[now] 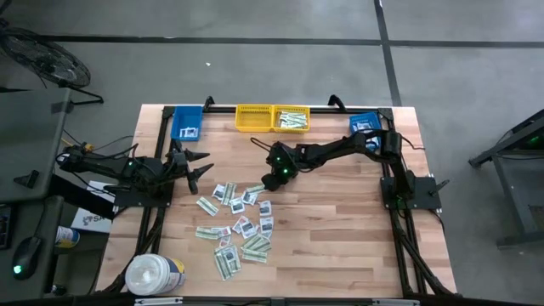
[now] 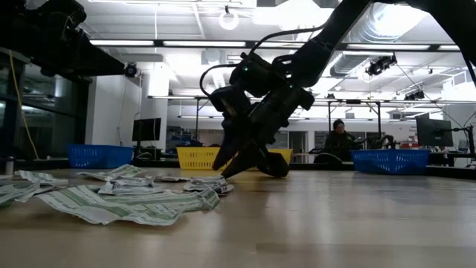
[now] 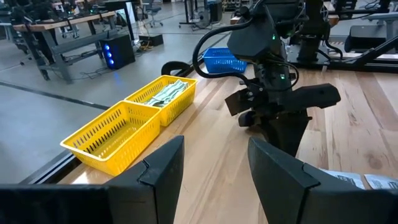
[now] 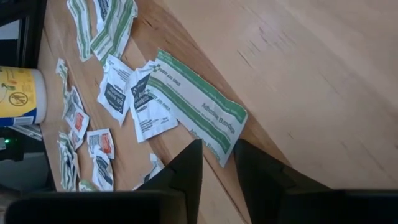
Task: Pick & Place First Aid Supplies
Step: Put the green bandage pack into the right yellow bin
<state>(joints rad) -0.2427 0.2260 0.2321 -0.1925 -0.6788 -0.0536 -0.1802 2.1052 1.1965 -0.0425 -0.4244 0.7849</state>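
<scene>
The right tool (image 1: 270, 181) is down on the tabletop (image 1: 340, 238) at the near edge of the packets (image 1: 238, 223), its fingers (image 4: 186, 168) narrowly apart and straddling the end of one long green strip (image 4: 198, 106). That placement looks like the start of a pick, though the strip lies flat and not yet gripped. The rest of the packets spread out beyond and to the side of this tool, loose and overlapping (which is probably why it works from the outermost strip). The left tool (image 1: 197, 167) hangs open off to the side of the pile, holding nothing, seemingly waiting.

Behind the right tool, along the tabletop's far edge, stand two yellow bins (image 1: 272, 118): one holds a few green strips, the other looks empty. Blue bins (image 1: 188, 124) sit at each far corner with some white packets inside. A white tub (image 1: 153, 274) stands past the pile.
</scene>
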